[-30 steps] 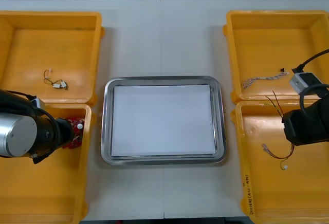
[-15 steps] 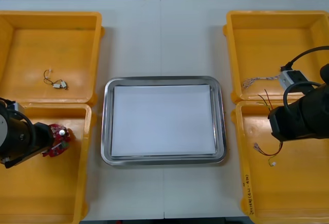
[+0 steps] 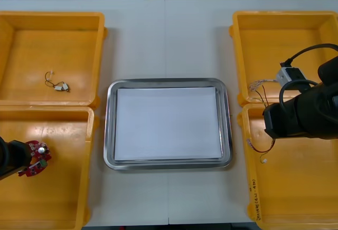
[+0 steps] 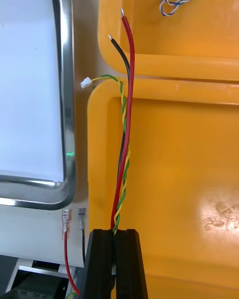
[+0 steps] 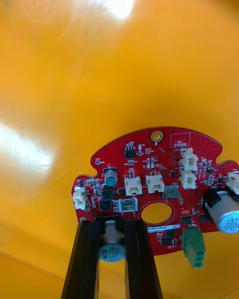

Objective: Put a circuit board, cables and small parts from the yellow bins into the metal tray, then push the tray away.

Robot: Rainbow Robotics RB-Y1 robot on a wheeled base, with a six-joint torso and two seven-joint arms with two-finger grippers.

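Nothing is in the metal tray (image 3: 108, 130) yet, just its white inside. Your left gripper (image 5: 113, 224) is clamped on the circuit board (image 5: 164, 179) over the near left bin (image 3: 53, 203). Your right gripper (image 4: 113, 235) is pinching the red and yellow cable (image 4: 125, 129) at the near right bin (image 3: 301, 198) wall beside the tray. Both drops, the small parts and the push are left to do.

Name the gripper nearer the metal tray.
Right. The right gripper, shut on the cable, hangs over the near right bin's edge beside the tray; the left gripper holds the circuit board far out in the near left bin.
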